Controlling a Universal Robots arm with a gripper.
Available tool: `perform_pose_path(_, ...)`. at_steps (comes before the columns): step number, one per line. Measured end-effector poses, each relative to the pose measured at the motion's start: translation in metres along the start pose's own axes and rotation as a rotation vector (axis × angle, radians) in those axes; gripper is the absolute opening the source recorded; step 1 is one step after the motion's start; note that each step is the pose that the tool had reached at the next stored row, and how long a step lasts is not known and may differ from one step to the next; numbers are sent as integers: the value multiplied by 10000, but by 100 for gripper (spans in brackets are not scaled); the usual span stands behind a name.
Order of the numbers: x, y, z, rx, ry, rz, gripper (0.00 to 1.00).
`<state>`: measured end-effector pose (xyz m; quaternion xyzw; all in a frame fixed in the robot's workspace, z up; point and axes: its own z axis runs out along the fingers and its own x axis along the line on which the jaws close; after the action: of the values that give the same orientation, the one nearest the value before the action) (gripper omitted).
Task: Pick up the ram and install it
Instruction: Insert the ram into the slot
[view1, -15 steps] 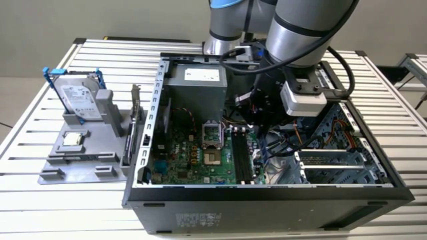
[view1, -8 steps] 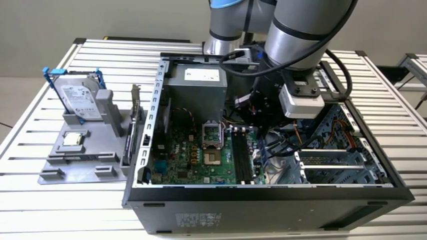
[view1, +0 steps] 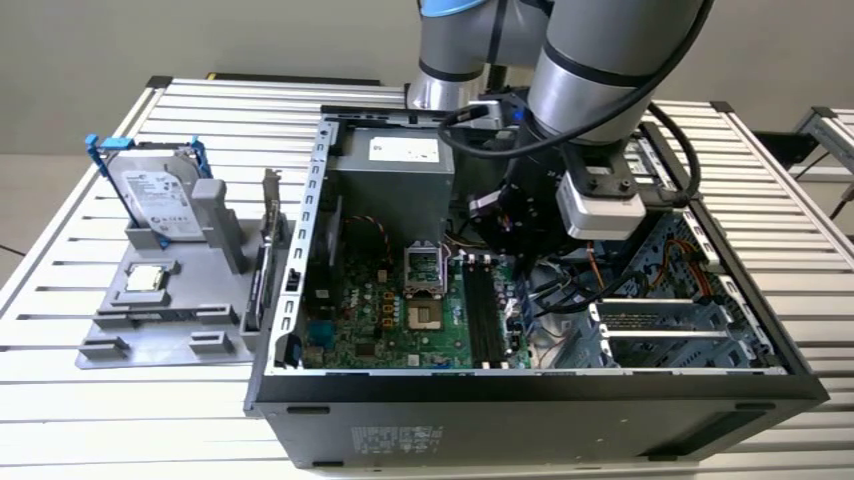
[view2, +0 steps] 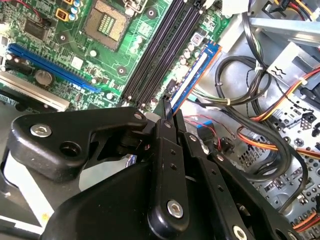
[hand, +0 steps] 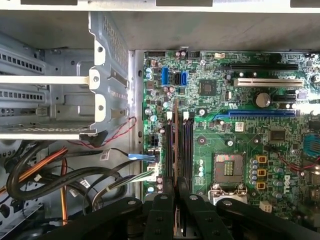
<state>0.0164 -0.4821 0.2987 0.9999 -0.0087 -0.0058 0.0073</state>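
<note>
Tool: matt black plastic links, bright metal screws; motherboard: glossy green board (black plastic slots); case: dull grey sheet metal; bench: ribbed pale metal.

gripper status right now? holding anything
gripper: shut on the ram, holding the stick near its middle over the motherboard's memory slots inside the open case.
</note>
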Motion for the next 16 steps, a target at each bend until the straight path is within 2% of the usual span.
perform_pose_path(16,3,-37,61,20,0,5,0)
